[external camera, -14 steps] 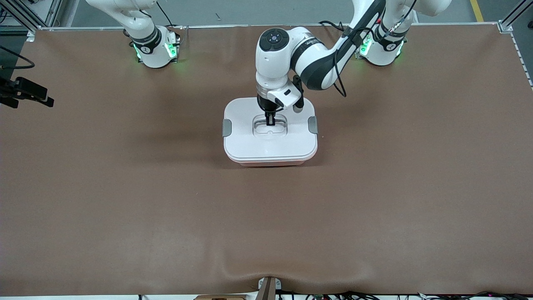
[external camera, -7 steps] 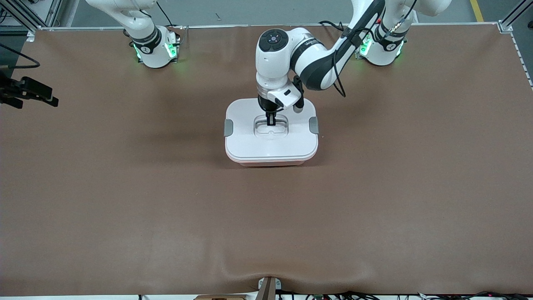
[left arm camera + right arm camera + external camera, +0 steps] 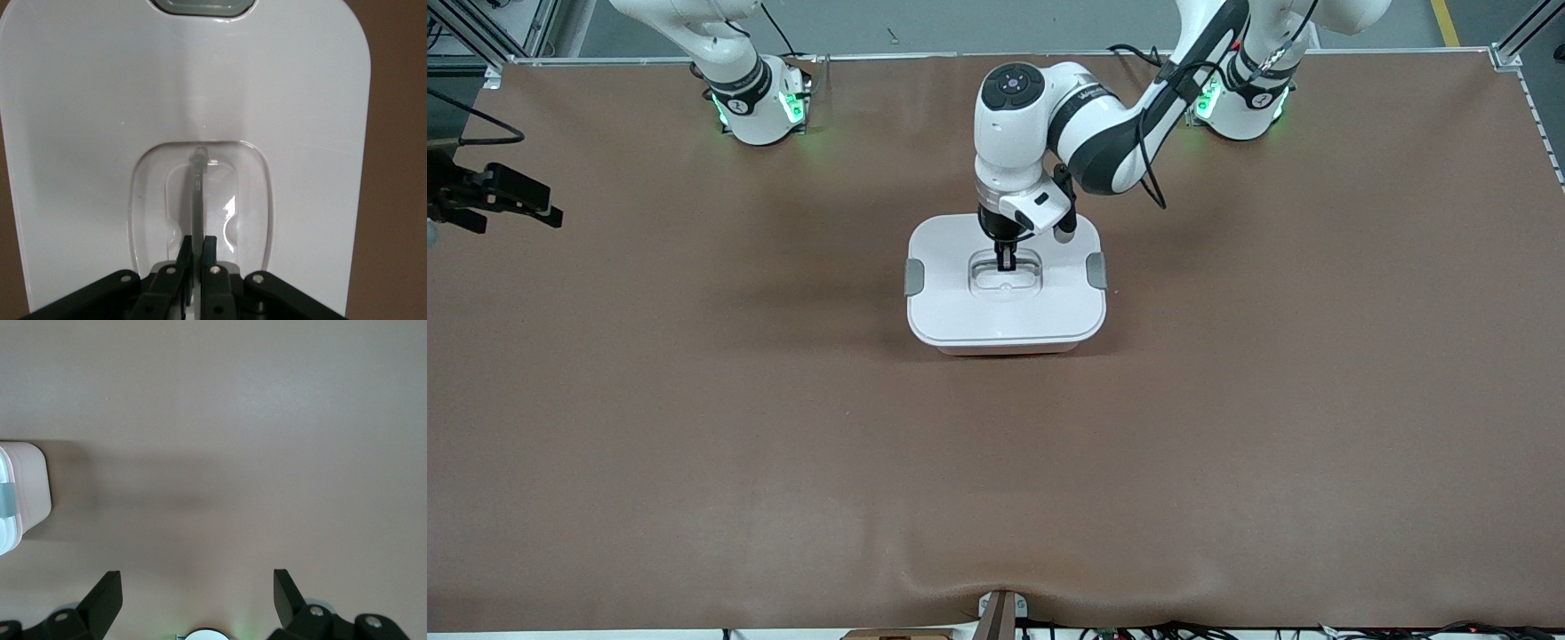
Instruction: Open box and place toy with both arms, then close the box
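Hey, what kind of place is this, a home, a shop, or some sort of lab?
Most likely a robotics lab or test cell. Two white arms are bolted along one edge of a table covered in plain brown matting, aluminium framing stands at its corners, and only one box sits on it.

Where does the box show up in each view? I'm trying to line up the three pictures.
Front view: the box sits mid-table, under the left gripper.
Left wrist view: its white lid fills the picture; the jaws are shut on the clear handle.
Right wrist view: only one corner shows at the edge.
Shared landmark: a grey side clip.
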